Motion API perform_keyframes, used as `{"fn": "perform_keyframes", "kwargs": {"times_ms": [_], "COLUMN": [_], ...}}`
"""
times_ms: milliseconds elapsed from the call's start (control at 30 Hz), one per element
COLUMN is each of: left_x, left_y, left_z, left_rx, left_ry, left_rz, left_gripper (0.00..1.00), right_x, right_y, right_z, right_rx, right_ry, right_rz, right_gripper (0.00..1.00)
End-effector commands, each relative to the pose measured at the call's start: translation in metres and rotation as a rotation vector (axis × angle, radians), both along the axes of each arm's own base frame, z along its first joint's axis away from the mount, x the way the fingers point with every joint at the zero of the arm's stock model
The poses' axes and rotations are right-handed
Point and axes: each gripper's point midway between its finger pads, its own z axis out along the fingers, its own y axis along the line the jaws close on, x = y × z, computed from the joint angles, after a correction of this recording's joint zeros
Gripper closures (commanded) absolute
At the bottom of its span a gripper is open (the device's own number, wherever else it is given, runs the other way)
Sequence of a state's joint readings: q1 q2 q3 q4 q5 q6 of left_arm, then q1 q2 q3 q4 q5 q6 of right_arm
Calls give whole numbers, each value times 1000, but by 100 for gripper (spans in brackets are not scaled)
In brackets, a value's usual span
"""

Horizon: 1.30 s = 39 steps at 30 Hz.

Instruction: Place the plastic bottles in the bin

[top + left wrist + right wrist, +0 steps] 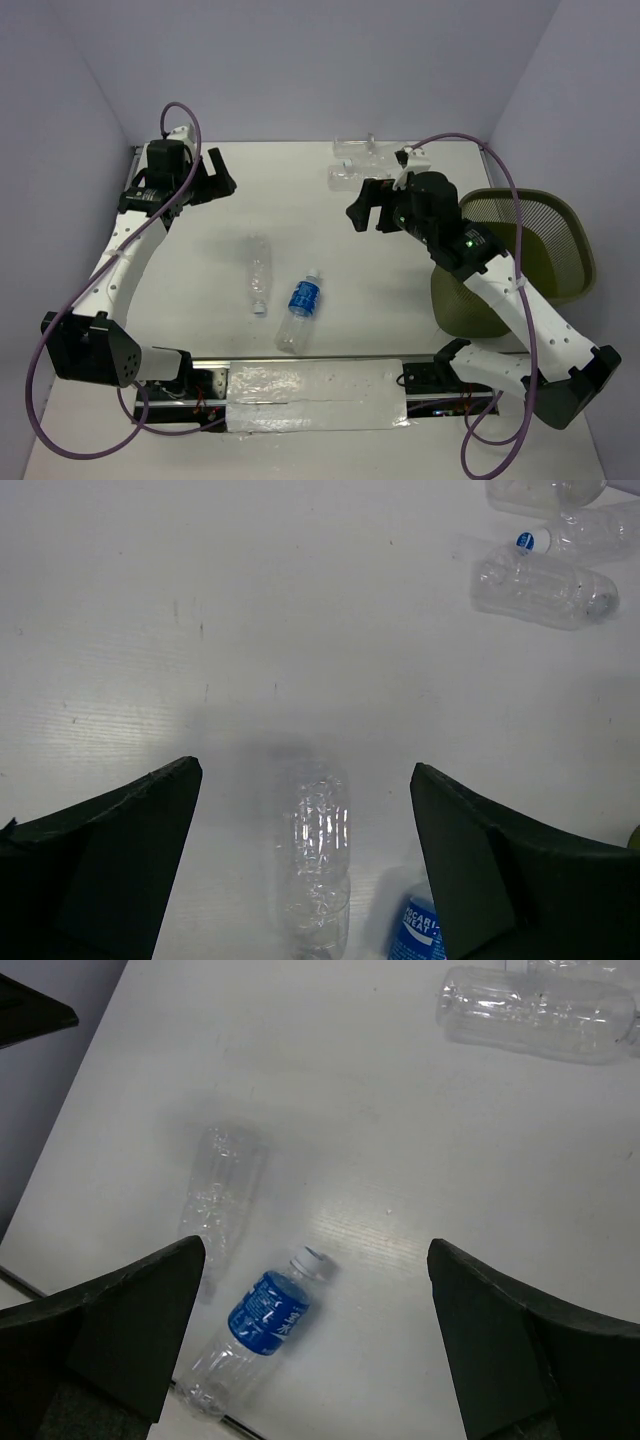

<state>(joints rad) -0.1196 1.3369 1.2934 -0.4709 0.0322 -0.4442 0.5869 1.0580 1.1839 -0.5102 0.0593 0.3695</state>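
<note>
Approach is judged in hand: left claw (222, 178) and right claw (358, 205) are held wide, empty. Five clear plastic bottles (259, 272) lie on the white desk (300, 215), outside the olive-green mesh bin (560, 215); one must be straddled next.

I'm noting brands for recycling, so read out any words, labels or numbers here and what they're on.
"POCARI SWEAT": white letters on the blue-label bottle, left wrist view, partly cropped by the frame edge.
Same label, right wrist view: too blurred to read.
Small blue mark on a far bottle: too small to read.
Clear bottle beside the labelled one: no print seen.
</note>
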Motion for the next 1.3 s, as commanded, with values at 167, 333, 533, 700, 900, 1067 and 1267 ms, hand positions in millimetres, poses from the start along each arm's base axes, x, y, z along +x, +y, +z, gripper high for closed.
{"fn": "perform_keyframes", "kwargs": {"times_ms": [167, 333, 533, 700, 900, 1067, 1267], "left_x": [6, 0, -18, -37, -64, -84, -92], "left_y": [0, 1, -3, -16, -44, -69, -88], "left_z": [20, 5, -26, -67, -95, -126, -152], "left_rx": [-24, -11, 33, 90, -11, -21, -43], "left_ry": [-46, 6, 99, 245, 312, 387, 414], "left_rz": [18, 17, 31, 51, 13, -17, -31], "left_gripper": [1, 1, 2, 3, 4, 4, 3], "right_x": [3, 0, -30, -38, -44, -51, -48], "right_y": [2, 5, 57, 78, 71, 67, 72], "right_z": [9, 2, -30, -69, -96, -109, -102], "right_rx": [11, -15, -157, -259, -250, -254, -244], "right_ry": [-46, -11, 49, 138, 207, 237, 221], "right_rz": [2, 21, 197, 191, 146, 142, 151], "right_gripper": [0, 0, 0, 0, 0, 0, 0]}}
